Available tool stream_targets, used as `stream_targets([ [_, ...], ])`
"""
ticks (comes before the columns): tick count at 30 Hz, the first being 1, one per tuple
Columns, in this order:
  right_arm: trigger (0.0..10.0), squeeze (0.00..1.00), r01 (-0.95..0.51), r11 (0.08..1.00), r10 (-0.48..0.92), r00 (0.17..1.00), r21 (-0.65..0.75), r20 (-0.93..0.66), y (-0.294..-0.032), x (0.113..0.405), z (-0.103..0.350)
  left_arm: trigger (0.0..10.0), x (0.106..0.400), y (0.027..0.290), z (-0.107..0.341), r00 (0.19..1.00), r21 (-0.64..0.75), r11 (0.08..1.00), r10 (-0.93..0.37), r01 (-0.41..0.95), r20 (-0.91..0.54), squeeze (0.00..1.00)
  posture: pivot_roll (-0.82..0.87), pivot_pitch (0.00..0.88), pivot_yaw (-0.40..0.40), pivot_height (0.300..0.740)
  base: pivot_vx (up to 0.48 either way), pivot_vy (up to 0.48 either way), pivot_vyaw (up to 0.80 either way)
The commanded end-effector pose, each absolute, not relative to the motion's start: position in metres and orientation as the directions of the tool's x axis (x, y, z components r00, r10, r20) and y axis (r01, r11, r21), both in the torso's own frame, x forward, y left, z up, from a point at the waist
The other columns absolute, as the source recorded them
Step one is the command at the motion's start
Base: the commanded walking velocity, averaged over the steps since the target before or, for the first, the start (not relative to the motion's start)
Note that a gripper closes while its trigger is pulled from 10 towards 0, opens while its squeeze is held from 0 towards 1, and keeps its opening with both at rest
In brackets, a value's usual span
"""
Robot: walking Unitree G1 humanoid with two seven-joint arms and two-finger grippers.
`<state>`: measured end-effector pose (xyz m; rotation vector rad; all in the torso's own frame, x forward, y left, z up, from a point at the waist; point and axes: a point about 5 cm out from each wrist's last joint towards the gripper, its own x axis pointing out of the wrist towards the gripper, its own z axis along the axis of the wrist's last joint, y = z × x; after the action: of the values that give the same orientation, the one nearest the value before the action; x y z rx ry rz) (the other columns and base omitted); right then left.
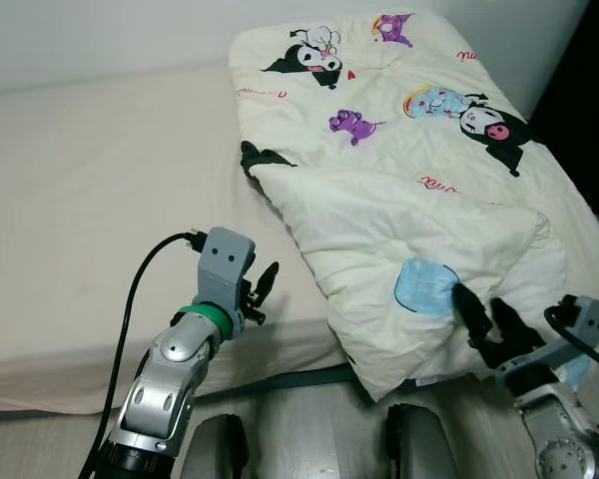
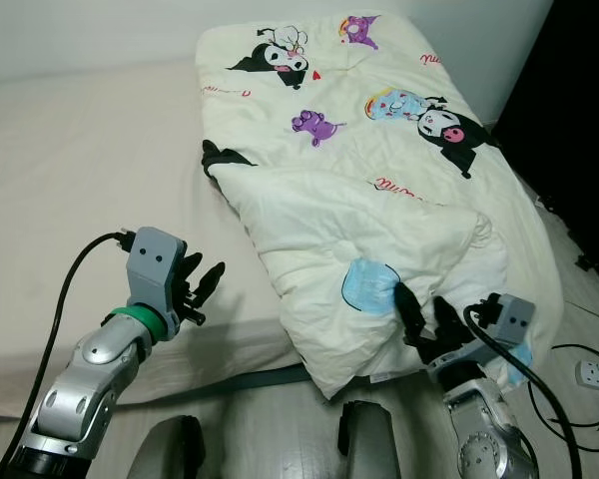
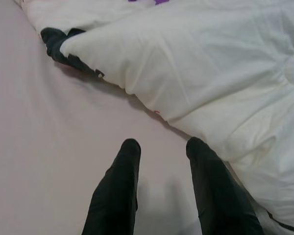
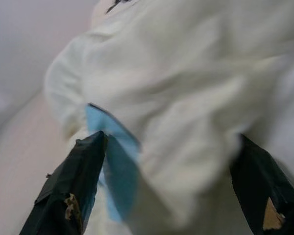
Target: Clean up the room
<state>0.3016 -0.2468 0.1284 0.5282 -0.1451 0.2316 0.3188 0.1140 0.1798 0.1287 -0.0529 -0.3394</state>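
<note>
The right pincer (image 2: pixel 426 317) is spread wide against the near corner of the cartoon-print comforter (image 1: pixel 399 190), which lies across the bed (image 1: pixel 90 200). The left pincer (image 1: pixel 264 289) hovers parted over bare sheet, the comforter's folded edge just beside it.

Red script on comforter (image 1: pixel 399 170), too small to read.

I note the comforter (image 1: pixel 399 190) lying on the right half of the bed (image 1: pixel 90 230), its near part folded back over itself. My left gripper (image 1: pixel 264 291) sits left of that fold; my right gripper (image 1: pixel 491 317) is at its near edge.
</note>
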Motion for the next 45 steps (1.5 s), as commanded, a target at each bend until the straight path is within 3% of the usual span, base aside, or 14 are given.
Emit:
stream_targets([
  [1,10.0,0.00,-0.305,0.814,0.252,0.952,0.494,0.171,-0.236,0.304,0.119,10.0,0.316,0.116,0.176,0.945,0.141,0.936,-0.327,0.323,0.011,0.00,-0.10,0.216,0.207,0.585,0.000,0.000,0.00],
  [6,10.0,0.00,-0.516,0.728,0.473,0.855,0.451,0.215,-0.193,0.310,0.132,10.0,0.317,0.117,0.177,0.945,0.143,0.935,-0.328,0.323,0.012,0.00,-0.10,0.214,0.211,0.585,0.000,0.000,0.00],
  [8,10.0,0.00,-0.724,0.571,0.700,0.676,0.388,0.230,-0.143,0.301,0.145,10.0,0.317,0.117,0.178,0.944,0.145,0.935,-0.328,0.323,0.013,0.00,-0.10,0.214,0.211,0.585,0.000,0.000,0.00],
  [9,10.0,0.00,-0.724,0.571,0.700,0.676,0.388,0.230,-0.143,0.301,0.145,10.0,0.317,0.117,0.178,0.944,0.145,0.935,-0.328,0.323,0.013,0.00,-0.10,0.214,0.211,0.585,0.000,0.000,0.00],
  [11,10.0,0.00,-0.871,0.354,0.879,0.434,0.340,0.196,-0.102,0.275,0.151,10.0,0.318,0.116,0.178,0.944,0.145,0.934,-0.331,0.325,0.015,0.00,-0.11,0.212,0.211,0.585,0.000,0.000,0.00],
  [12,10.0,0.00,-0.871,0.354,0.879,0.434,0.340,0.196,-0.102,0.275,0.151,10.0,0.318,0.116,0.178,0.944,0.145,0.934,-0.331,0.325,0.015,0.00,-0.11,0.212,0.211,0.585,0.000,0.000,0.00],
  [13,10.0,0.00,-0.908,0.257,0.928,0.327,0.331,0.177,-0.089,0.261,0.153,10.0,0.318,0.116,0.179,0.943,0.144,0.934,-0.332,0.326,0.016,0.00,-0.12,0.212,0.212,0.585,0.000,0.000,0.00],
  [15,10.0,0.00,-0.908,0.257,0.928,0.327,0.331,0.177,-0.089,0.261,0.153,10.0,0.318,0.116,0.179,0.943,0.144,0.934,-0.332,0.326,0.016,0.00,-0.12,0.212,0.212,0.585,0.000,0.000,0.00],
  [17,10.0,0.00,-0.927,-0.029,0.981,0.045,0.373,0.189,-0.071,0.217,0.169,10.0,0.320,0.113,0.179,0.941,0.141,0.933,-0.338,0.332,0.020,0.00,-0.13,0.210,0.209,0.585,0.000,0.000,0.00],
  [20,10.0,0.00,-0.891,-0.161,0.974,-0.076,0.424,0.212,-0.069,0.196,0.178,10.0,0.320,0.111,0.179,0.939,0.139,0.932,-0.342,0.336,0.022,0.00,-0.14,0.209,0.204,0.585,0.000,0.000,0.00],
  [32,10.0,0.00,-0.710,0.066,0.998,0.036,0.702,-0.057,-0.120,0.143,0.096,10.0,0.324,0.122,0.184,0.952,0.153,0.943,-0.304,0.295,0.041,0.00,-0.15,0.214,0.179,0.585,0.000,0.000,0.00],
  [36,10.0,0.00,-0.597,0.264,0.961,0.226,0.757,-0.157,-0.129,0.144,0.063,10.0,0.325,0.137,0.192,0.963,0.186,0.952,-0.260,0.244,0.066,0.00,-0.13,0.210,0.171,0.585,0.000,0.000,0.00],
  [41,10.0,0.00,-0.573,0.275,0.949,0.292,0.772,-0.122,-0.126,0.155,0.065,10.0,0.324,0.145,0.196,0.971,0.202,0.958,-0.226,0.206,0.082,0.00,-0.13,0.206,0.178,0.585,0.000,0.000,0.00],
  [45,10.0,0.00,-0.618,0.207,0.974,0.201,0.758,-0.102,-0.113,0.146,0.073,10.0,0.322,0.172,0.201,0.989,0.245,0.966,-0.109,0.083,0.095,0.00,-0.12,0.197,0.182,0.585,0.000,0.000,0.00],
])
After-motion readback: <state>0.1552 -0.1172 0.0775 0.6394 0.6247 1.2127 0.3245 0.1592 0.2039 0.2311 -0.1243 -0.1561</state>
